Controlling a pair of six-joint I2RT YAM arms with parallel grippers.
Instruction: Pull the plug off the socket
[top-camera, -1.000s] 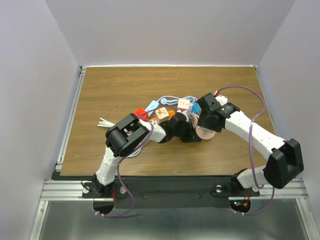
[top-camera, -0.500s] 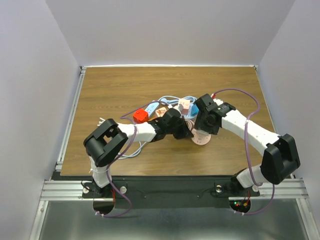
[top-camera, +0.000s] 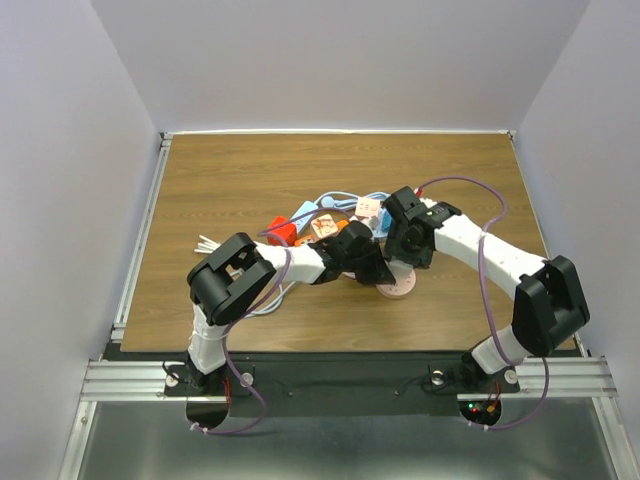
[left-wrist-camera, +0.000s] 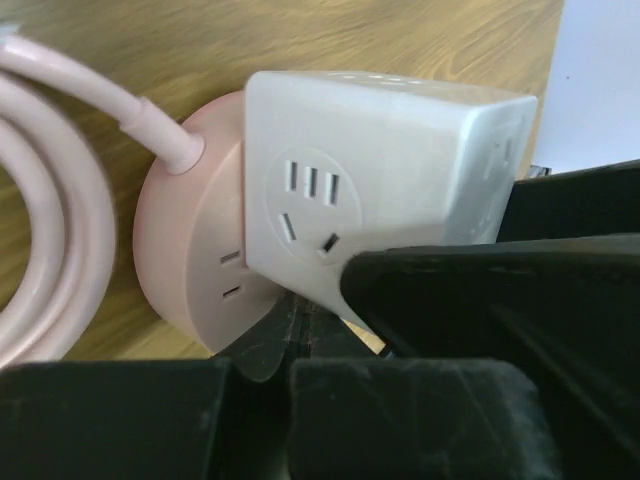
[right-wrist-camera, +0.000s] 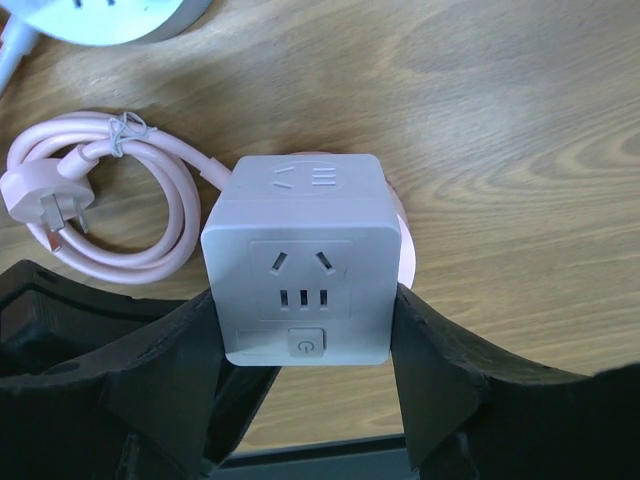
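A white cube plug (right-wrist-camera: 297, 260) sits plugged on top of a round pink socket (left-wrist-camera: 190, 260), which lies on the table in the top view (top-camera: 393, 286). My right gripper (right-wrist-camera: 300, 340) is shut on the cube, one finger on each side face. My left gripper (left-wrist-camera: 320, 330) reaches in from the left and is shut on nothing, its tips against the left part of the pink socket, just under the cube (left-wrist-camera: 380, 170). In the top view both grippers, the left (top-camera: 372, 262) and the right (top-camera: 400, 248), meet over the socket. The plug's pins are hidden.
The socket's pink cable (right-wrist-camera: 100, 200) lies coiled on the left, ending in its own plug (right-wrist-camera: 40, 200). A grey round socket (right-wrist-camera: 100, 15) lies beyond it. Red, orange and blue adapters with cables (top-camera: 300, 222) are piled behind the left arm. White sticks (top-camera: 208, 245) lie further left.
The pink socket and cube have shifted a little nearer and leftward. The left arm's elbow swung out left and partly back. Both grippers stayed at the socket.
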